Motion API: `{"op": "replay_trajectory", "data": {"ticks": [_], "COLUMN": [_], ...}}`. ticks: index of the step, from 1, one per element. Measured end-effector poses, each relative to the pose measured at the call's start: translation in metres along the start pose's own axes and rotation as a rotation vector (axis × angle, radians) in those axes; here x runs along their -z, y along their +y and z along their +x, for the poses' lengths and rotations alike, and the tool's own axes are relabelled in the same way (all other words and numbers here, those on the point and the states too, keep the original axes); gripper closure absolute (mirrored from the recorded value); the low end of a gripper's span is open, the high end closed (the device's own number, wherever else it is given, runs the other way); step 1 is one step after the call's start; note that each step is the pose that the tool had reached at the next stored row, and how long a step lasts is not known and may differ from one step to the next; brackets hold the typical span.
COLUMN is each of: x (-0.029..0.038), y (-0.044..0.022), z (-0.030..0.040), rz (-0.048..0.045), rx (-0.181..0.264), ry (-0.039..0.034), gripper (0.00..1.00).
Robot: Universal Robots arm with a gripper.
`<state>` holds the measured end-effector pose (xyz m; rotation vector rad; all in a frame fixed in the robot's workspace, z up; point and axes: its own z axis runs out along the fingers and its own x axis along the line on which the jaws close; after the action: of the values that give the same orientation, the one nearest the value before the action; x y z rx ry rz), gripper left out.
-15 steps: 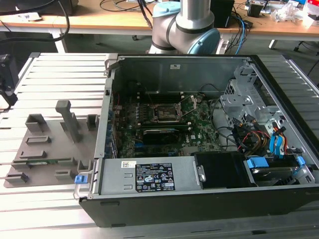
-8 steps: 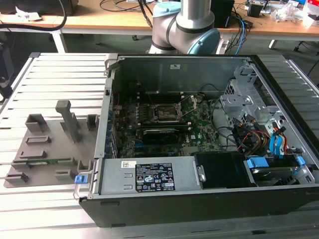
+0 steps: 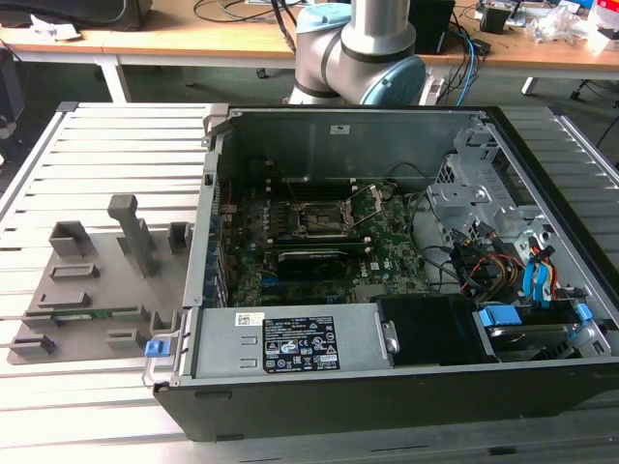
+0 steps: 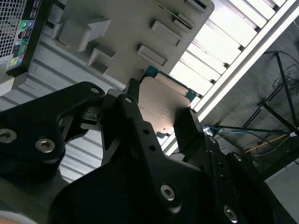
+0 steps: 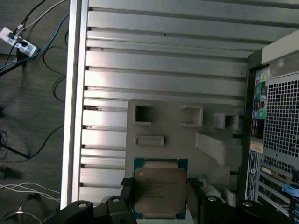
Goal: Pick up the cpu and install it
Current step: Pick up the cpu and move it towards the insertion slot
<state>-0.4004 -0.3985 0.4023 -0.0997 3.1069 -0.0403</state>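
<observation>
In both wrist views my gripper is shut on the cpu, a flat square chip with a pale metal top and a green rim. One black finger presses on each of two opposite edges. The chip hangs in the air above the grey holder tray on the slatted table. In the exterior view the tray lies to the left of the open computer case. The dark square socket sits on the motherboard inside, its metal frame swung open.
The case wall stands between tray and motherboard. Inside are a labelled power supply, a drive cage and blue-tabbed cables. The arm's base stands behind the case. The slatted table's edge borders floor with cables.
</observation>
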Motion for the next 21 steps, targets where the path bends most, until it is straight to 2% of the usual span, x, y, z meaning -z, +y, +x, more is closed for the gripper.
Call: {"op": "replay_trajectory", "data": {"ticks": [1,8,10,12,14,16,19,21], "x": [0.0026,0.0029,0.0026,0.0023,0.0022,0.0018,0.0014,0.0009], "y": [0.0,0.0,-0.0004,-0.001,-0.0012,-0.002,-0.0028,-0.0035], "z": [-0.0001,-0.0015,-0.0078,-0.0171,-0.0215,-0.0322,-0.0448,-0.0575], "rz": [0.0,0.0002,0.0003,0.0006,0.0006,0.0008,0.0009,0.0008], "rx": [0.0,0.0,0.0,0.0,0.0,0.0,0.0,0.0], "ry": [-0.0002,0.0002,0.0,0.0,0.0001,0.0001,0.0001,0.0], "gripper": [0.46,0.46,0.46,0.46,0.46,0.46,0.46,0.46]}}
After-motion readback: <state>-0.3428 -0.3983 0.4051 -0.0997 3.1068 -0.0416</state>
